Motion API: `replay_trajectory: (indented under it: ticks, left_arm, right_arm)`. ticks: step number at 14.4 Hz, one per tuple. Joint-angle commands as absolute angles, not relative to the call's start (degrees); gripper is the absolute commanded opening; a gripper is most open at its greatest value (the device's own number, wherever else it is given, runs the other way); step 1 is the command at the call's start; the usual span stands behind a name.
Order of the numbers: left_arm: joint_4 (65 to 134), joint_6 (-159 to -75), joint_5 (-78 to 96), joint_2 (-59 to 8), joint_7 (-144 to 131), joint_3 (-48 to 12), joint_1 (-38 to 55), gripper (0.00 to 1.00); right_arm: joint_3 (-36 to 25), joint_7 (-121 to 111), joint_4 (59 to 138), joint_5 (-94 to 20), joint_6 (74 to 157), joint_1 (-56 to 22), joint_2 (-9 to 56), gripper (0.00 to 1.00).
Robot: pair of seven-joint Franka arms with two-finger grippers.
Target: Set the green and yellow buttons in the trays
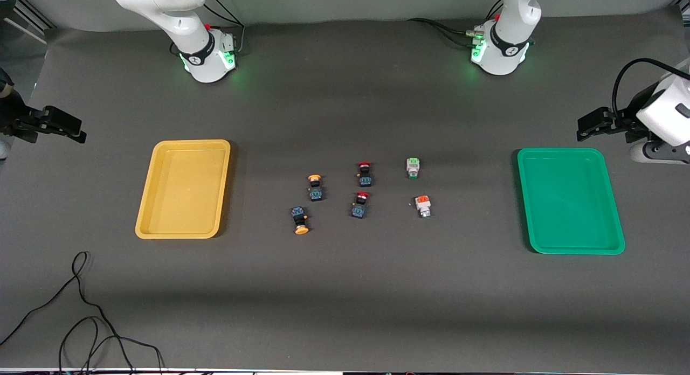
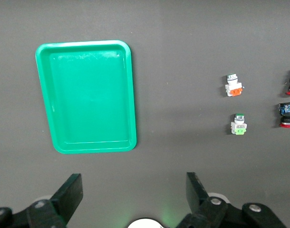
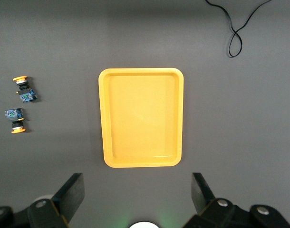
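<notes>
1. We see the left gripper (image 2: 130,199) hanging high at the left arm's end of the table, fingers spread wide with nothing between them.
2. The green tray (image 1: 570,201) lies bare near that end of the table; in the left wrist view (image 2: 87,96) it also shows nothing inside.
3. The right gripper (image 3: 138,197) hangs at the right arm's end, its fingers just as wide apart and holding nothing.
4. The yellow tray (image 1: 184,188) lies toward that end, nothing in it.
5. Between the trays we count six buttons on the dark table (image 1: 345,299).
6. The green-topped white button (image 1: 413,167) lies on the green tray's side of the cluster, with the orange-topped white button (image 1: 423,205) nearer the front camera.
7. Two red-capped buttons (image 1: 362,189) lie in the middle.
8. Two yellow-capped buttons (image 1: 308,204) lie on the yellow tray's side, well apart from it.
9. A loose black cable (image 1: 86,321) curls by the table's near edge.
</notes>
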State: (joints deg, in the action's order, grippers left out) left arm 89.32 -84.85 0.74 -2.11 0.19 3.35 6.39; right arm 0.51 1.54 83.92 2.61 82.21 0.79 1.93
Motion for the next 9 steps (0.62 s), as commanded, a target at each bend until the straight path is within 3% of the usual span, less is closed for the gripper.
replay_trajectory:
  ticks: [1, 9]
  left_arm:
    - [87.98, -83.58, 1.23, -2.55, 0.18, 4.13, 7.21, 0.97]
    - [88.07, -83.58, 1.32, -2.55, 0.26, 4.13, 7.21, 0.97]
  right_arm:
    - [0.44, 1.23, 82.09, 2.20, 81.04, 0.27, 3.07, 1.00]
    - [0.26, 0.35, 81.74, 2.29, 81.12, 0.70, 3.87, 1.00]
